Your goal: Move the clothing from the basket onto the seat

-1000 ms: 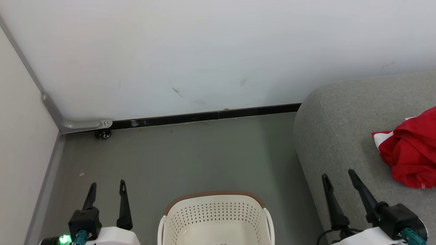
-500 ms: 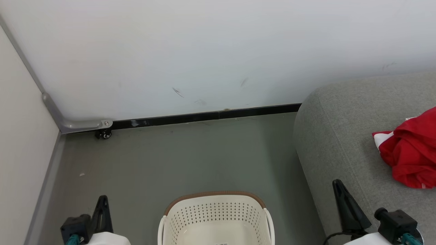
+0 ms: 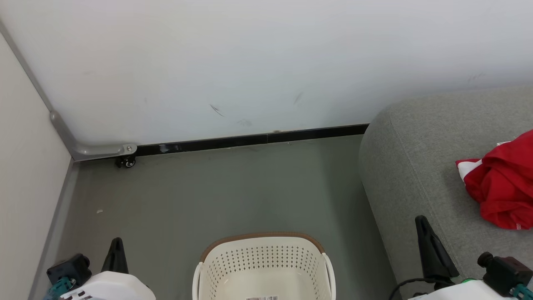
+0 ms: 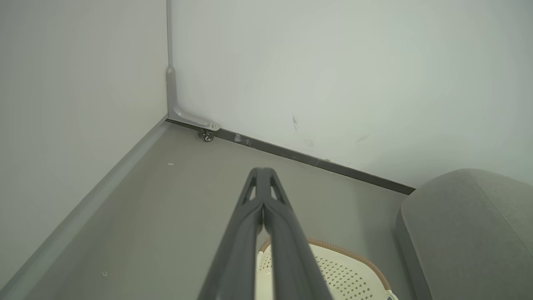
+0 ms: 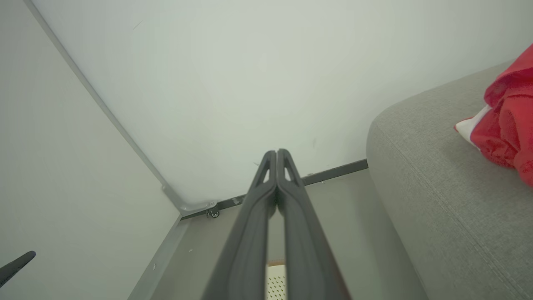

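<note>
The cream basket [image 3: 262,266] with a brown rim stands on the floor at the bottom centre, holding no fabric that I can see, with a sticker on its bottom. Red clothing [image 3: 501,183] with a white panel lies bunched on the grey seat [image 3: 420,166] at the right. My left gripper [image 3: 115,242] is low at the lower left beside the basket, shut with nothing in it, its tips pressed together [image 4: 261,171]. My right gripper [image 3: 420,220] is at the lower right over the seat's front edge, also shut and empty [image 5: 276,152], well short of the clothing [image 5: 506,125].
A white wall with a black skirting strip [image 3: 250,139] runs behind. A side panel [image 3: 25,166] closes off the left, with a grey corner bracket and a small caster [image 3: 127,162]. Bare grey floor [image 3: 216,191] lies between wall and basket.
Both grippers went from open to shut and drew back toward the bottom of the view. The view shifted slightly. The clothing and basket stayed put.
</note>
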